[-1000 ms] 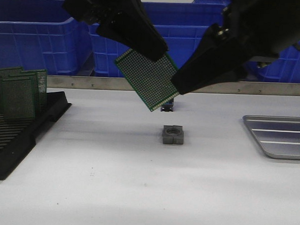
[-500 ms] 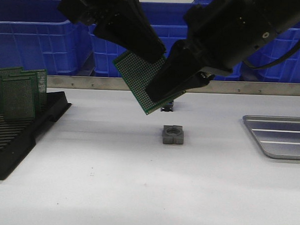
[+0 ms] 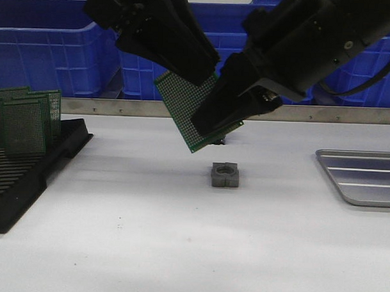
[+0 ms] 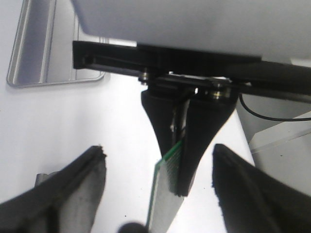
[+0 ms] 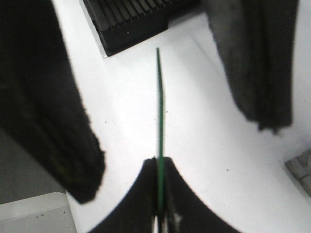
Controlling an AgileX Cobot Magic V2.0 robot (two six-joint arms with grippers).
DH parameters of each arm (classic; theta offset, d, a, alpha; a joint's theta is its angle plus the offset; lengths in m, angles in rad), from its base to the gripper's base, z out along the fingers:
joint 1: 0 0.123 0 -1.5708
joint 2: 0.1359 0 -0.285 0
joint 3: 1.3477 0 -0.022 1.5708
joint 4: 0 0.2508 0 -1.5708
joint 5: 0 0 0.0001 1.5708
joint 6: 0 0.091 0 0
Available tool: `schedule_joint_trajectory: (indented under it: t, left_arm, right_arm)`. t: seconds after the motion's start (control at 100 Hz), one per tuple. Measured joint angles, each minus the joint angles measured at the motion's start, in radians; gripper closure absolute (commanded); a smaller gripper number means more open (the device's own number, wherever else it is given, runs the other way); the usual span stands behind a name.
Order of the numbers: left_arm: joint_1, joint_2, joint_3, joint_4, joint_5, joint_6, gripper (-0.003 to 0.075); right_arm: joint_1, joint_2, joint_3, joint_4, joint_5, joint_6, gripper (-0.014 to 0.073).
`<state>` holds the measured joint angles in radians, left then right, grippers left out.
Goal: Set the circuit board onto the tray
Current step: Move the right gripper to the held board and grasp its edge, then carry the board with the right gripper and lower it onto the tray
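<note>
The board (image 3: 179, 104) hangs in the air above the grey block (image 3: 225, 174), a little to the block's left, tilted with one corner pointing down, clear of the bench (image 3: 178, 248).

The right end effector (image 5: 159, 167) pinches the board: in its wrist view the board shows edge-on as a thin green line, with the two black fingertips pressed against either face at its near end. In the front view that arm reaches down from up and to the right of the block and covers the board's lower right part.

The left end effector (image 4: 159, 150) is spread wide. Its wrist view shows one finger on each side of the board with bench showing between each finger and the board, so neither finger touches it. In the front view it comes in from up and to the left of the block and covers the board's top corner.

The tray (image 3: 364, 177) lies flat on the bench well to the right of the block, with nothing in the part that shows. A black rack (image 3: 27, 172) with more green boards (image 3: 26, 121) standing in it sits well to the block's left. Blue bins (image 3: 51, 45) stand behind the block, past the bench's far edge.
</note>
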<state>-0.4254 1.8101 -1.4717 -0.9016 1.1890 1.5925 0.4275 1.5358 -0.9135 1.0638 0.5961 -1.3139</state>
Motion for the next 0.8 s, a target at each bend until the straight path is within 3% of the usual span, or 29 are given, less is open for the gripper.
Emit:
schedule_joint_trajectory:
  t: [0.24, 0.57, 0.69, 0.8]
  left_arm:
    - [0.000, 0.000, 0.000, -0.002, -0.028, -0.002, 0.0185]
    - [0.000, 0.000, 0.000, -0.003, -0.028, -0.002, 0.0185]
    - [0.000, 0.000, 0.000, -0.005, -0.028, -0.006, 0.0185]
    - [0.000, 0.000, 0.000, -0.005, -0.028, -0.006, 0.0185]
  right_arm:
    - [-0.142, 0.000, 0.079, 0.002, 0.000, 0.029, 0.0707]
    - [-0.493, 0.023, 0.102, 0.015, -0.059, 0.087, 0.0689]
    - [-0.590, 0.077, 0.102, 0.052, -0.110, 0.113, 0.0586]
    - [-0.626, 0.122, 0.102, 0.076, -0.128, 0.117, 0.0370]
